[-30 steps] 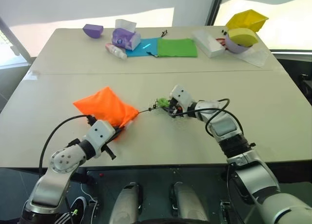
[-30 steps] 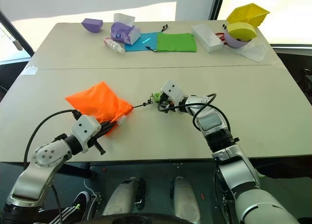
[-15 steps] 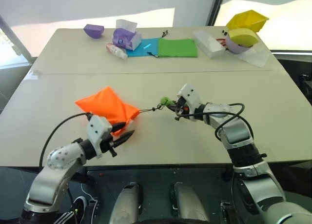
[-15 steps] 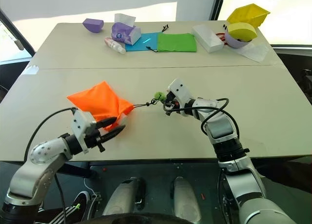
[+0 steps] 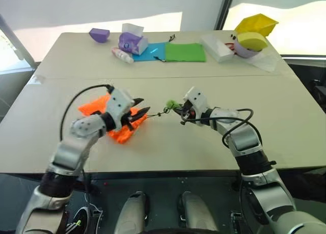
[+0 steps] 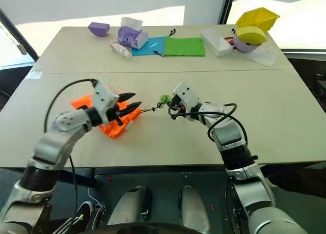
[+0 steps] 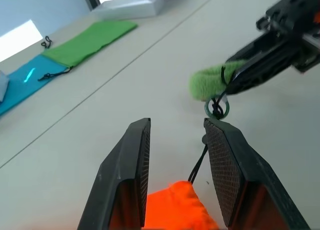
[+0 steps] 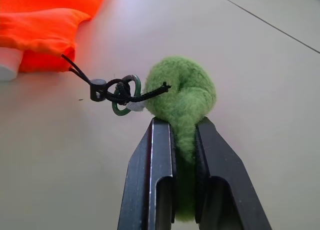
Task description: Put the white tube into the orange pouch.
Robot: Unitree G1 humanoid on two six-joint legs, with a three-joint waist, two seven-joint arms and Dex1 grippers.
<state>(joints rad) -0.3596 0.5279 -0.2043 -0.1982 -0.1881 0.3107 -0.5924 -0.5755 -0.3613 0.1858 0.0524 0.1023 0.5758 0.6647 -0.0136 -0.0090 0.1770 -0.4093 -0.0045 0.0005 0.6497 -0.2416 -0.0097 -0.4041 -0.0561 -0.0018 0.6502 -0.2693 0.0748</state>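
Note:
The orange pouch (image 5: 120, 133) lies on the near table, partly covered by my left arm. At its mouth a white cap (image 8: 5, 70) of the white tube sticks out; the rest of the tube is hidden inside. A thin black cord (image 8: 82, 75) runs from the mouth to a fuzzy lime-green ring (image 8: 187, 92). My right gripper (image 8: 182, 124) is shut on that ring just above the table. My left gripper (image 7: 177, 127) hovers over the pouch's mouth end, open and empty, pointing toward the ring (image 7: 210, 82).
Along the table's far edge sit a purple bowl (image 5: 99, 34), a purple tissue box (image 5: 131, 40), a small white-and-pink bottle (image 5: 121, 54), a flat blue pouch (image 5: 153, 49), a flat green pouch (image 5: 184, 51), a white box (image 5: 216, 44) and yellow containers (image 5: 254, 32).
My left gripper has opened, let go of the pouch, and lifted forward and right over it toward the cord. The right gripper still pinches the green ring in about the same place.

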